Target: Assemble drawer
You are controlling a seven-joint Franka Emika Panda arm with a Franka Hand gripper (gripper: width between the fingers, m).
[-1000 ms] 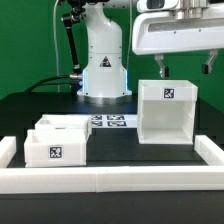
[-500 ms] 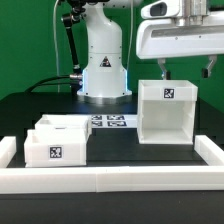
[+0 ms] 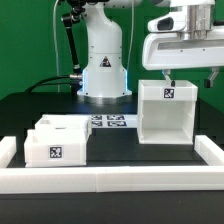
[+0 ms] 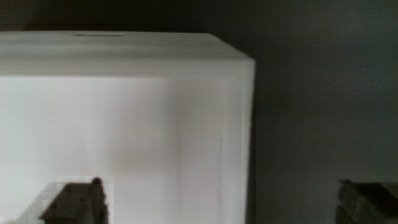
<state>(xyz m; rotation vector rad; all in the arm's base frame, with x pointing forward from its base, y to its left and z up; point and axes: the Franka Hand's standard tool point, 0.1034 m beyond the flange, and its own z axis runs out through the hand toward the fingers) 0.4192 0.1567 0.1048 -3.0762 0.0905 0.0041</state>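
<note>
Pincer [image 3: 190, 74] spread wide, empty, hovering over drawer housing [image 3: 165, 118] on counter [image 3: 115, 150]. Step looks like approach-to-grasp. Next: lower, straddle one wall, pinch.

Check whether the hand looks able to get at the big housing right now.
Probably yes. The hand hangs open just above the housing, with nothing between them. The wrist view shows its fingers on either side of the housing's edge. The trays sit aside at the exterior view's left.

trays [image 3: 55, 147] exterior view's left, housing [image 3: 165, 115] right (gripper [image 3: 190, 77] above), marker board [image 3: 108, 123] between
</note>
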